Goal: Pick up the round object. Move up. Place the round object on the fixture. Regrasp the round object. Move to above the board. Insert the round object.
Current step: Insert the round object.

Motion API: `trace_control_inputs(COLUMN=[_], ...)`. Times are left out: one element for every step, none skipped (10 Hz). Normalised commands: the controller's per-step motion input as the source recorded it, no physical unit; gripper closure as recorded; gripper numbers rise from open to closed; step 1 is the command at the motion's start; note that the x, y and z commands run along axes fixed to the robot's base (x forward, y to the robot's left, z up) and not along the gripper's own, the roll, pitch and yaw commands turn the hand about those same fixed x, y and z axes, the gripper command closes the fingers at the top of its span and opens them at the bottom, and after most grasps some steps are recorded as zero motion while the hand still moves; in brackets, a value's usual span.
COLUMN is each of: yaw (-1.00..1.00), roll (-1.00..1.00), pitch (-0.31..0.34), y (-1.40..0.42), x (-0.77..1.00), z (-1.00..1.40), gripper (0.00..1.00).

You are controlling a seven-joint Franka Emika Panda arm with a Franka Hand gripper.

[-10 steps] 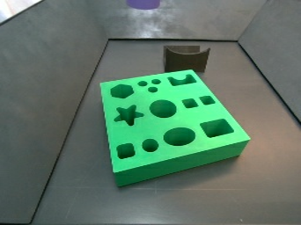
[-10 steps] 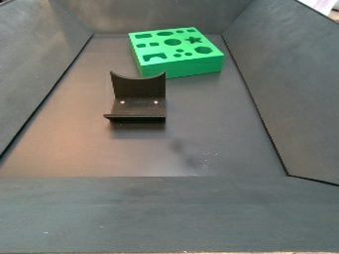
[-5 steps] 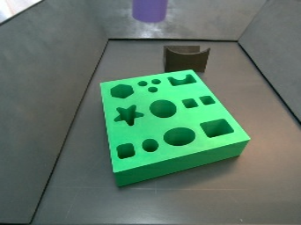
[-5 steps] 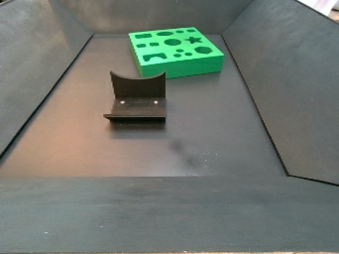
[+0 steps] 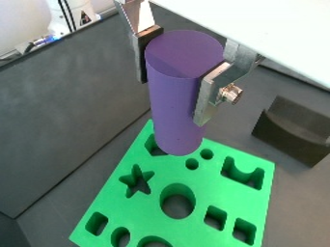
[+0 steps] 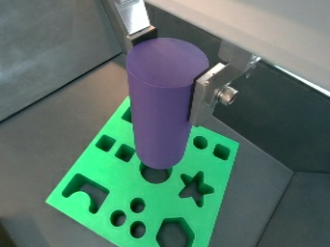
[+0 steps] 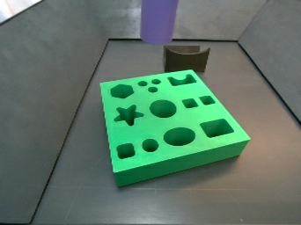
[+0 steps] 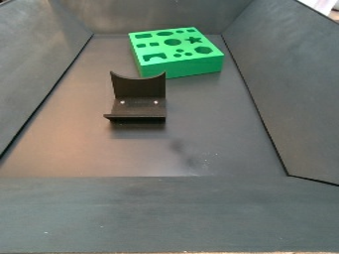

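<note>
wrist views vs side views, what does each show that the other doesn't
Only the wrist views show the gripper: its silver fingers clamp the upright round object, which hangs above the board. Only a side view shows the fixture's base plate and the bare floor around it. Both kinds show the green board, the fixture, and the purple round object, whose top is cut off in a side view.

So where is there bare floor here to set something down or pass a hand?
Widest is the floor in front of the fixture. Narrow strips flank the board. Above it is crowded: the gripper holds the round object there.
</note>
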Motion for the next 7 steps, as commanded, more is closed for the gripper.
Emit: trace_control_inputs(yaw=[0.0, 0.0, 0.0, 0.0, 0.0, 0.0, 0.0], roll=[-0.02, -0.02, -0.02, -0.02, -0.02, -0.02, -0.03], pitch=[-0.011, -0.02, -0.019, -0.013, -0.01, -0.004, 0.0], y=[-0.04, -0.03, -0.03, -0.02, -0.02, -0.01, 0.0], x=[0.12, 0.1, 0.07, 0.07, 0.07, 0.07, 0.07], z=[-0.34, -0.33, -0.32, -0.31, -0.29, -0.27, -0.23], gripper=[1.0, 1.0, 1.0, 1.0, 1.0, 1.0, 1.0])
